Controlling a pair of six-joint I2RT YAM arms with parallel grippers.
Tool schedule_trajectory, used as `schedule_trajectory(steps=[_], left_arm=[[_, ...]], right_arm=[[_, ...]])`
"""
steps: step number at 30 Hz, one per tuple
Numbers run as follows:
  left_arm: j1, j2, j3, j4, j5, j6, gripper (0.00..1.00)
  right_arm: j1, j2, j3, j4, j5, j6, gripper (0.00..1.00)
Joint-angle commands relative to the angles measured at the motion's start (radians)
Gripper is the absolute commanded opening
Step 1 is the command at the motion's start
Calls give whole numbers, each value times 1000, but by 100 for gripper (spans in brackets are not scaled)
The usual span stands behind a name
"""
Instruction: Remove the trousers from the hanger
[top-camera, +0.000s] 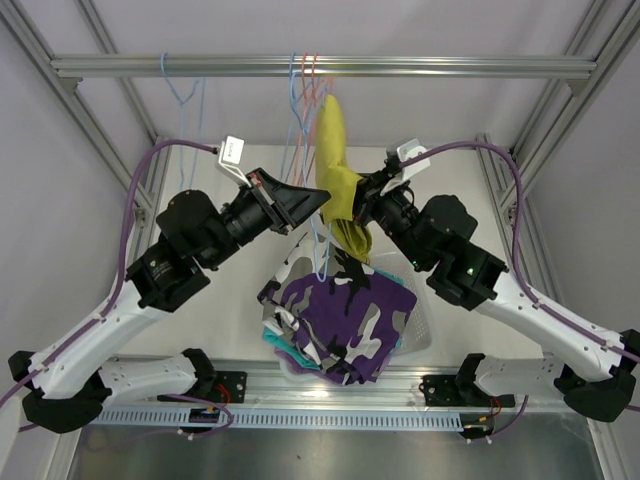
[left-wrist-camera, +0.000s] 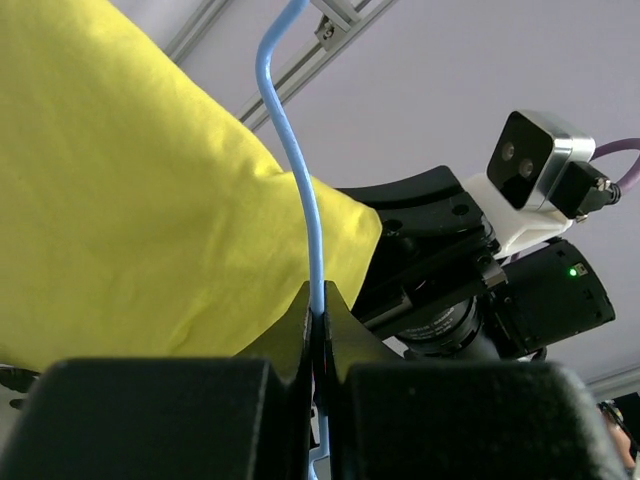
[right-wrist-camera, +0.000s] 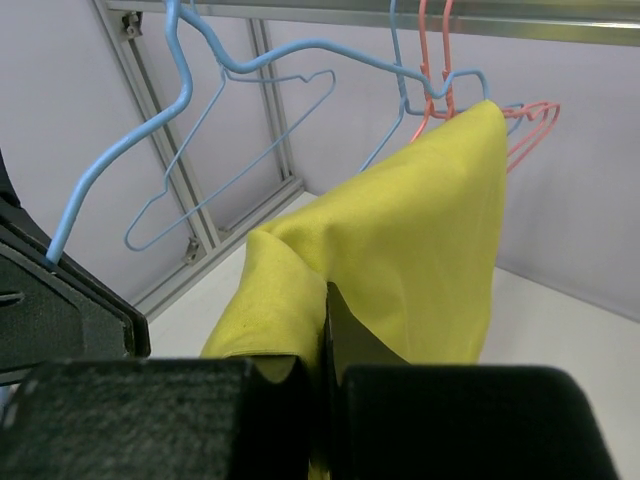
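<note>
Your left gripper (left-wrist-camera: 318, 312) is clamped shut on the blue hanger (left-wrist-camera: 298, 180). Your right gripper (right-wrist-camera: 326, 300) pinches the yellow trousers (right-wrist-camera: 410, 230), which hang among hangers under the rail (top-camera: 450, 67).

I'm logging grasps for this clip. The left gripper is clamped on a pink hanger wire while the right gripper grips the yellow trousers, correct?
Not quite. The left gripper is shut on a blue hanger wire, not a pink one; the left wrist view shows it. The right gripper does grip the yellow trousers.
</note>
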Motion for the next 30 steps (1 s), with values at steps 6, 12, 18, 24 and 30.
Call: schedule_trajectory(steps=[6, 12, 18, 24, 30], left_arm=[[5, -48, -48, 57, 17, 48, 0], [13, -57, -151, 97, -9, 36, 0], [13, -30, -189, 128, 1, 18, 0], [11, 13, -182, 120, 15, 24, 0], [4, 94, -127, 54, 8, 71, 0]], right_arm=[[-8, -76, 194, -2, -6, 0, 0], [-8, -93, 340, -128, -42, 9, 0], [-8, -124, 403, -188, -59, 26, 0], [-8, -145, 447, -233, -66, 35, 0], [-8, -112, 579, -314, -74, 24, 0]])
